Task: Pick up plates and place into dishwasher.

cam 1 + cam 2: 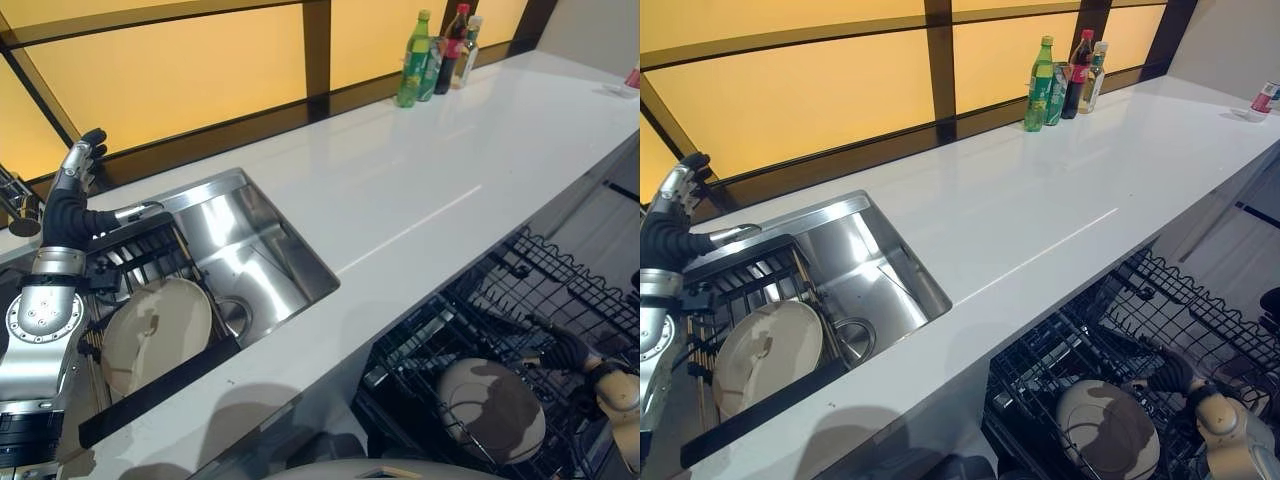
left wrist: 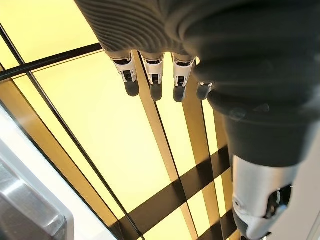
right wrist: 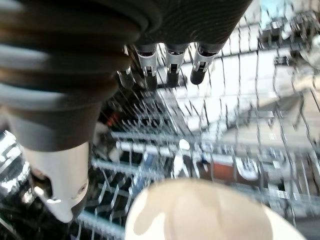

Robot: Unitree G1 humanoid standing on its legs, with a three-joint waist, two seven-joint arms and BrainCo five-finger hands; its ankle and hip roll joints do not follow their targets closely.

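Holding position: my left hand [image 1: 82, 160] is raised above the back corner of the sink [image 1: 262, 262], fingers [image 2: 154, 82] straight and relaxed, empty (windows behind them in the wrist view).
Right hand: my right hand [image 3: 165, 60] hangs low over the dishwasher rack [image 1: 520, 330], fingers straight, grasping nothing.
Plate in rack: one beige plate [image 1: 492, 408] leans among the wire tines of the rack, just beside my right hand.
Plate in sink: a second beige plate [image 1: 157, 333] stands tilted in the black drainer [image 1: 135, 250] at the sink's left side.
Counter: the white counter [image 1: 420, 180] carries bottles [image 1: 434, 57] at its far edge and a can [image 1: 1264, 98] at the far right.
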